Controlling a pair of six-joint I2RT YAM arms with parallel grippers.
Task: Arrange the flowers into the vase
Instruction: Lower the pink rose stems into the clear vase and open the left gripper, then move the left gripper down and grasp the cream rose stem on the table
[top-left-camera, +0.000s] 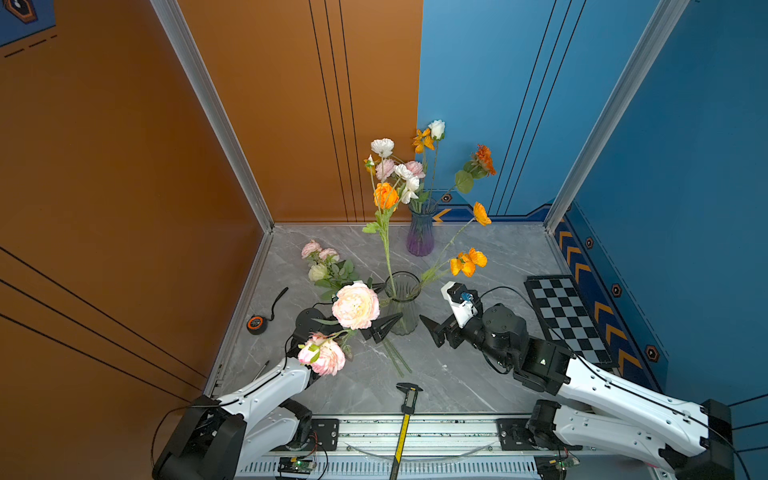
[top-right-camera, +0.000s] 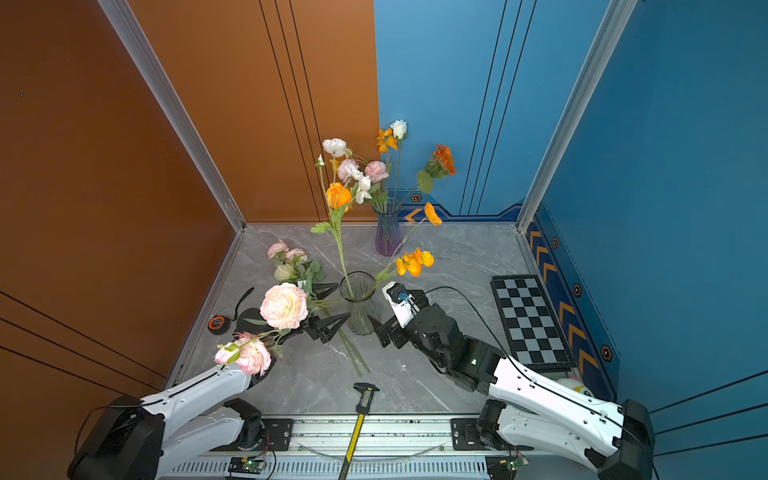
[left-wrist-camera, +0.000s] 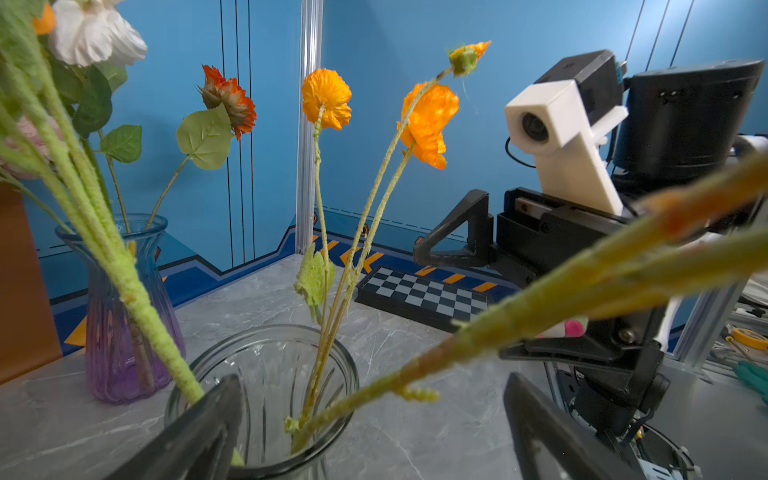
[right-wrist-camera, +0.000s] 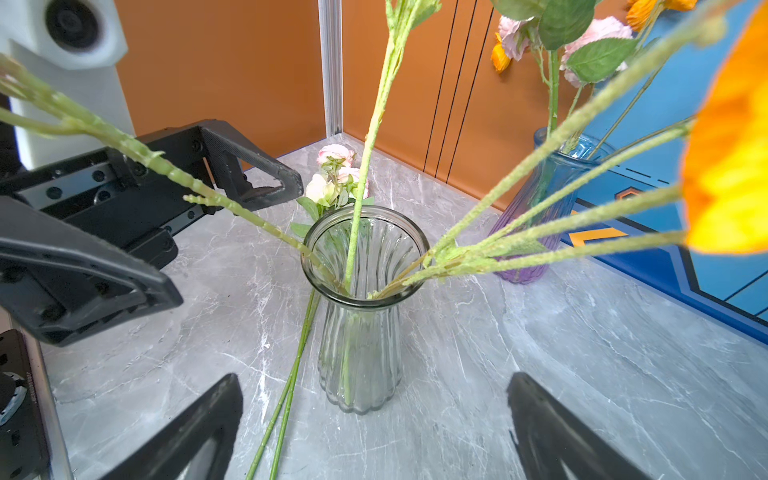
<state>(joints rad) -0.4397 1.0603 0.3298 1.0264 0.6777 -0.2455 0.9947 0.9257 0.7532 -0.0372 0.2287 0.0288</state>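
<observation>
Both top views first. The clear vase (top-left-camera: 402, 320) stands mid-bench (top-left-camera: 457, 374) with three sprays in it. A tall orange rose (top-left-camera: 385, 195) rises toward 12, the orange poppies (top-left-camera: 467, 262) lean out to 2, and a big pink spray (top-left-camera: 355, 305) flops to 8 over my left arm. My left tool (top-left-camera: 390, 301) sits at the vase's 9, spread wide and gripping nothing. My right tool (top-left-camera: 430, 330) waits at 4, also spread and empty. One loose bunch (top-left-camera: 322, 266) lies flat at 10, its stems trailing toward 6. A purple vase (top-left-camera: 420, 232) at 12 is well filled.

In the left wrist view my fingers (left-wrist-camera: 195, 436) are far apart. The pink spray's stem crosses above them, too blurred to tell whether it touches either one.

The right wrist view shows the vase's stems resting on the glass rim. The loose bunch's blooms show plainly above the vase's rim, and the pink blooms are cut off.

I reckon these flowers are light, springy and top-heavy. I'd pinch the loose bunch low on its stems and keep clear of the tippy glass.
</observation>
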